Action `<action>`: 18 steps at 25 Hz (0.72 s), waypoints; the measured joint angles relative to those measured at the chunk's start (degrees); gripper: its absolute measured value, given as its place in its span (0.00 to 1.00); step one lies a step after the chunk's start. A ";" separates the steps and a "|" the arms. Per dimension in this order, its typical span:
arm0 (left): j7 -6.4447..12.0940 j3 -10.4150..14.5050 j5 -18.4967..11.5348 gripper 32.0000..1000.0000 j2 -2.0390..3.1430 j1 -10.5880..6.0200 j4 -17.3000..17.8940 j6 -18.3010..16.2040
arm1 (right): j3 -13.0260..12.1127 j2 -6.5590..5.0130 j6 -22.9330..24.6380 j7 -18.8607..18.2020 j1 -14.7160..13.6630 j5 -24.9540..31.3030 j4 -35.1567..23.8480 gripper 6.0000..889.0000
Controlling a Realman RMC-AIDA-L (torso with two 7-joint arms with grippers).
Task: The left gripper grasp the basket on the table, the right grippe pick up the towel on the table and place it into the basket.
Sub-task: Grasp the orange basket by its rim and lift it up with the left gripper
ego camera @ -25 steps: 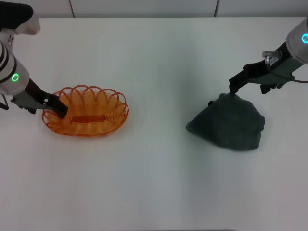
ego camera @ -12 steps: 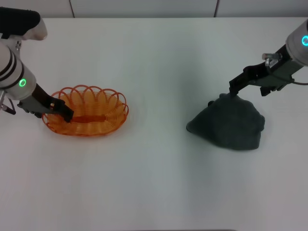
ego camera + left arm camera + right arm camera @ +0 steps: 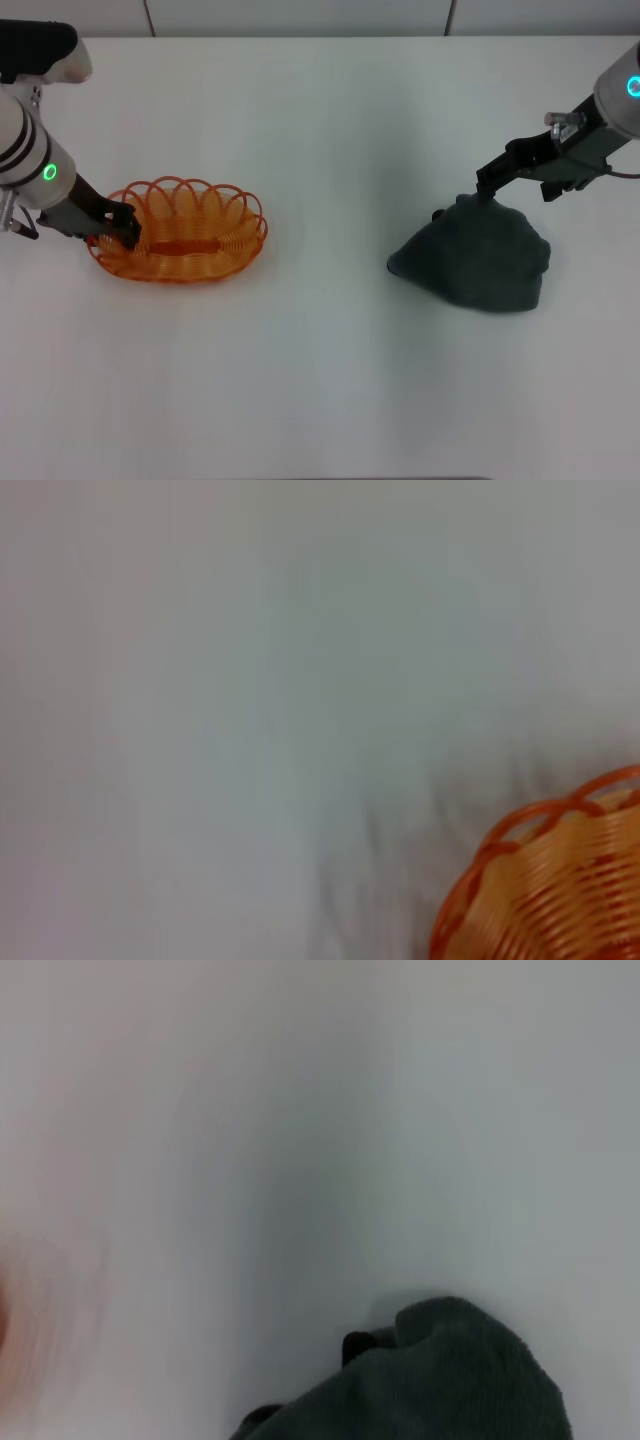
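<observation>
White tabletop [image 3: 320, 380]. Left gripper [image 3: 126, 226] at orange wire basket [image 3: 185, 243] rim, closure unclear. Right gripper [image 3: 487, 189] touching dark towel [image 3: 475, 262] peak, grip unclear. Risk: shallow pinch, towel slipping.

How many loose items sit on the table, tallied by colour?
Orange: 1, the basket
Dark grey-green: 1, the towel
Total: 2, both resting on the table
</observation>
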 joint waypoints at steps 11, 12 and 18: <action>1.88 -3.76 -0.32 0.31 0.10 0.43 0.15 0.01 | 0.78 0.00 0.00 -0.02 -0.06 0.00 0.00 0.94; 2.10 -3.76 -0.33 0.26 0.10 0.43 0.15 -0.03 | 0.88 0.00 0.00 -0.04 -0.12 0.00 0.00 0.94; 2.71 -3.78 -0.40 0.16 -0.01 0.39 0.31 -0.34 | 0.86 0.00 -0.04 -0.07 -0.27 0.00 0.00 0.94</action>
